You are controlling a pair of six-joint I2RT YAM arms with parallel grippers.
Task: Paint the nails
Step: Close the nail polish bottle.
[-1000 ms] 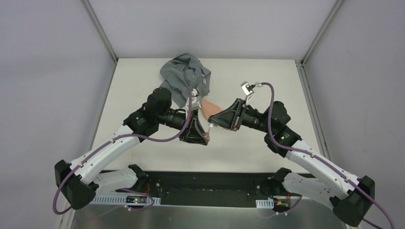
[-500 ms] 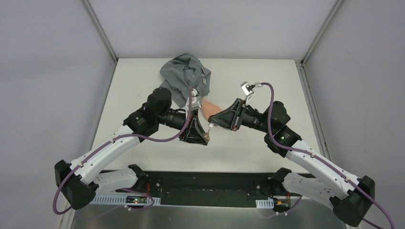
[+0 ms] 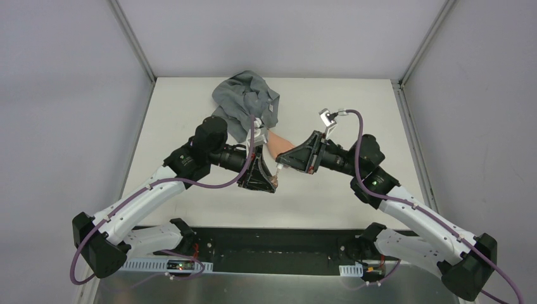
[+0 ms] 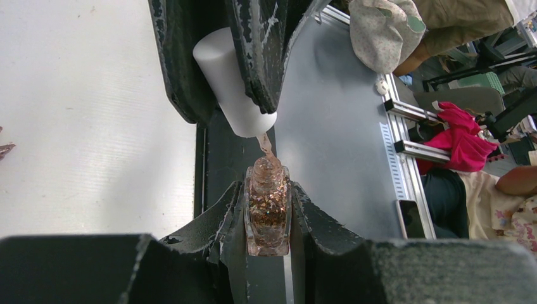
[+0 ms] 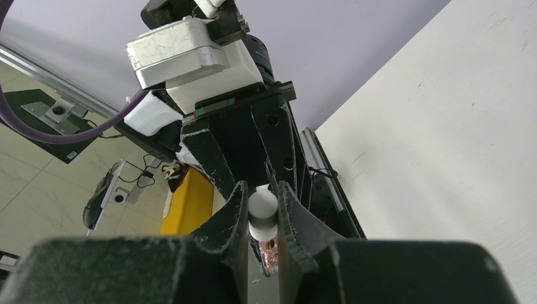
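Note:
My left gripper (image 4: pixel 268 190) is shut on a small clear bottle of coppery glitter polish (image 4: pixel 268 215), held upright above the table's near edge. My right gripper (image 5: pixel 262 190) is shut on the white cap (image 5: pixel 262 212), and the cap's brush (image 4: pixel 266 144) dips into the bottle neck. From above, both grippers meet at the bottle (image 3: pixel 273 182), just in front of the peach fake hand (image 3: pixel 279 147) with its grey sleeve (image 3: pixel 244 101). The grippers cover the fingers. A dark reddish nail tip (image 4: pixel 4 149) pokes in at the left edge of the left wrist view.
The crumpled grey sleeve lies at the back middle of the white table (image 3: pixel 354 101). Grey walls with metal corner posts (image 3: pixel 136 44) close in the sides and back. The black base rail (image 3: pixel 272 244) runs along the near edge.

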